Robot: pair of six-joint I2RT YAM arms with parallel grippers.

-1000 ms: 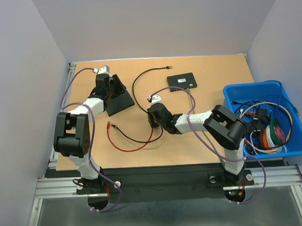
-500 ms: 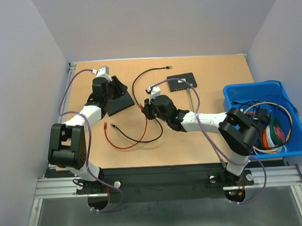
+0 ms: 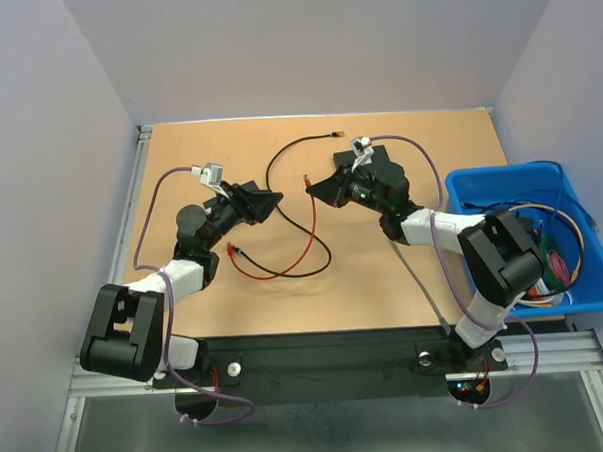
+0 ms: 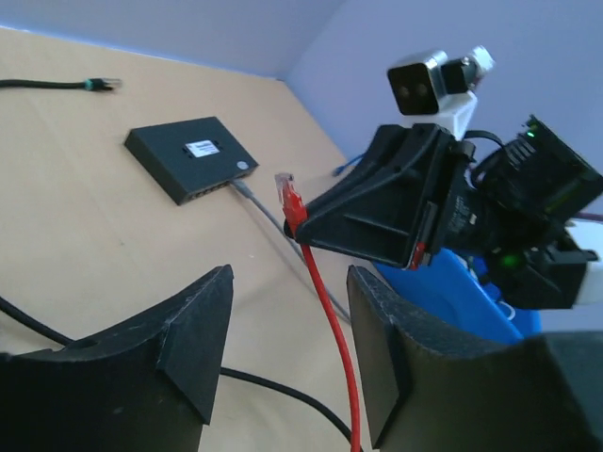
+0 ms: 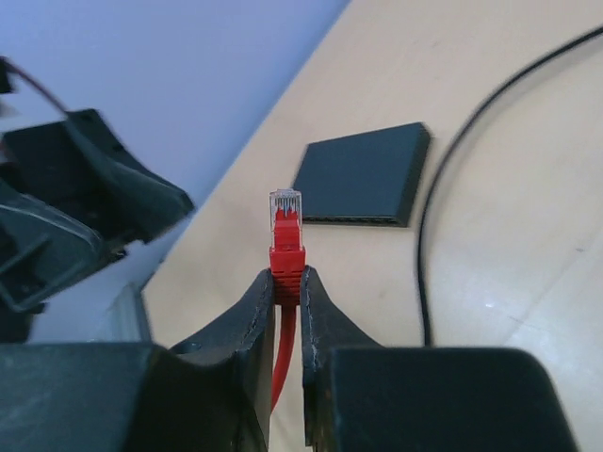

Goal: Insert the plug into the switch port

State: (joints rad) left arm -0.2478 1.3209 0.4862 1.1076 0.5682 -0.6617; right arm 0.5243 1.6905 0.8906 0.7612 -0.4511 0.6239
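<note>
**Red plug pinched in right claw, held off the tabletop**

The right claw (image 5: 287, 282) is clamped on the red boot just behind the plug (image 5: 285, 221). The plug's clear tip sticks out past the fingertips, and its red cable (image 4: 334, 339) hangs down from the grip.

In the top view the right claw (image 3: 315, 188) and the left claw (image 3: 270, 199) face each other near the middle of the tabletop (image 3: 179, 161), with the plug (image 3: 306, 178) between them.

The left claw (image 4: 289, 311) stands apart and holds nothing.

The switch (image 4: 184, 160) lies flat on the tabletop beside the right claw. A grey cable (image 4: 259, 202) sits in one of its ports. The plug is raised and apart from it.

A black cable (image 4: 47, 85) lies farther back. From the right wrist, a flat black box (image 5: 363, 179) lies beyond the plug.
</note>
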